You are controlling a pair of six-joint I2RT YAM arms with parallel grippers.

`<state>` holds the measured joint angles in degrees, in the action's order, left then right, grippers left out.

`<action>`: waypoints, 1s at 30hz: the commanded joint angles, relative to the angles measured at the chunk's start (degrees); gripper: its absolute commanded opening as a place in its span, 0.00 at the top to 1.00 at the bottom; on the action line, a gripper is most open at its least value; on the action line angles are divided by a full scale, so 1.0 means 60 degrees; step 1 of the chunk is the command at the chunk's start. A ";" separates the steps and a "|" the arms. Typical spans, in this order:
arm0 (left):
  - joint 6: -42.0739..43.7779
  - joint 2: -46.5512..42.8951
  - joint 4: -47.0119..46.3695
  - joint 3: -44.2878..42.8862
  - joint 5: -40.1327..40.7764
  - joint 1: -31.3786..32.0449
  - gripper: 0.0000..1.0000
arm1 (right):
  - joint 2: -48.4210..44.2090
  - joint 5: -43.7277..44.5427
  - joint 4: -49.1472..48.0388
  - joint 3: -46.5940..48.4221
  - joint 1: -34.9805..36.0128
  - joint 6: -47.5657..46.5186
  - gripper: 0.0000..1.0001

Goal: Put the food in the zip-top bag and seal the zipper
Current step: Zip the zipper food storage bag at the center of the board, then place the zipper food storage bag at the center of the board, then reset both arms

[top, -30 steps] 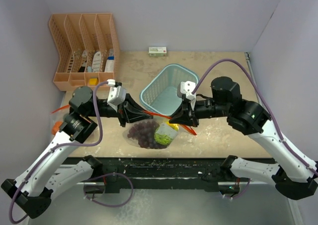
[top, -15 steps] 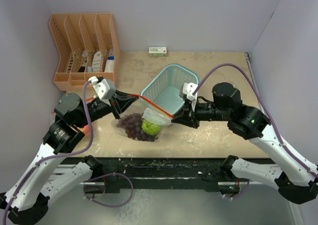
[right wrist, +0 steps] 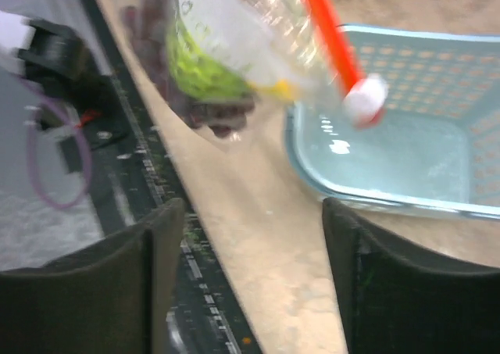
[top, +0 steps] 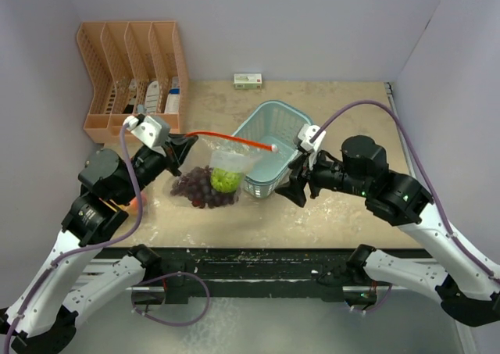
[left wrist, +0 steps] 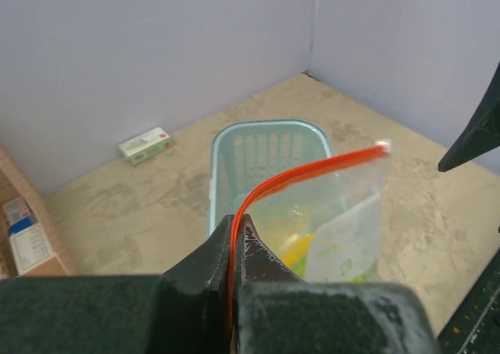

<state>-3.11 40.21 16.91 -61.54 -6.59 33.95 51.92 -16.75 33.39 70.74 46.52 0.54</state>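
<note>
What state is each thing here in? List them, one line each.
left gripper: shut on one end of the zipper.
right gripper: open, holding nothing.
zipper: stretched out level, looks closed.
zip-top bag: hanging from the zipper, food inside.
grape bunch: inside the bag, at its bottom.
basket: upright, behind the bag.

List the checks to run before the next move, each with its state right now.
1. Left gripper shut on the end of the zipper: ok.
2. Right gripper open and clear of the bag: ok.
3. Grapes inside the bag: ok.
4. Zipper sealed along its whole length: cannot tell.
5. All food for this bag inside it: ok, the orange piece lies in another bag.
6. Bag clear of the basket: cannot tell.
</note>
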 commanded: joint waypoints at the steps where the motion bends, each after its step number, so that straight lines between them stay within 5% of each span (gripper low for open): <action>1: 0.0309 -0.0080 -0.0786 -0.0659 0.1597 -0.0088 1.00 | -0.0111 0.2420 -0.0209 0.0388 -0.0019 0.0967 0.16; 3: 0.0152 -0.0014 -0.0469 -0.0730 0.2127 -0.0086 1.00 | 0.0049 0.3117 -0.0214 0.0613 -0.0019 0.1370 0.00; 7: -0.0234 0.0043 0.0043 -0.0799 0.3525 -0.0078 0.98 | 0.0669 0.4117 0.0098 0.0840 -0.0019 0.1946 0.01; 8: -0.0381 0.0047 0.0147 -0.0790 0.3969 -0.0083 0.84 | 0.0836 0.4342 0.0135 0.0830 -0.0019 0.2184 0.01; 10: -0.0691 0.0117 0.0300 -0.0719 0.4787 -0.0091 0.20 | 0.1116 0.4499 0.0092 0.0736 -0.0018 0.2458 0.00; 11: -0.0786 0.0194 0.0381 -0.0679 0.4974 -0.0083 0.02 | 0.1181 0.4505 0.0028 0.0645 -0.0019 0.2589 0.01; 30: -0.1295 0.0821 0.0776 -0.0621 0.3900 -0.0079 0.00 | 0.0610 0.5962 -0.1014 -0.0392 -0.0019 0.4059 0.01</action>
<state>-9.69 44.99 22.96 -63.66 18.79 33.76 54.81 16.27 29.63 68.71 46.48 24.36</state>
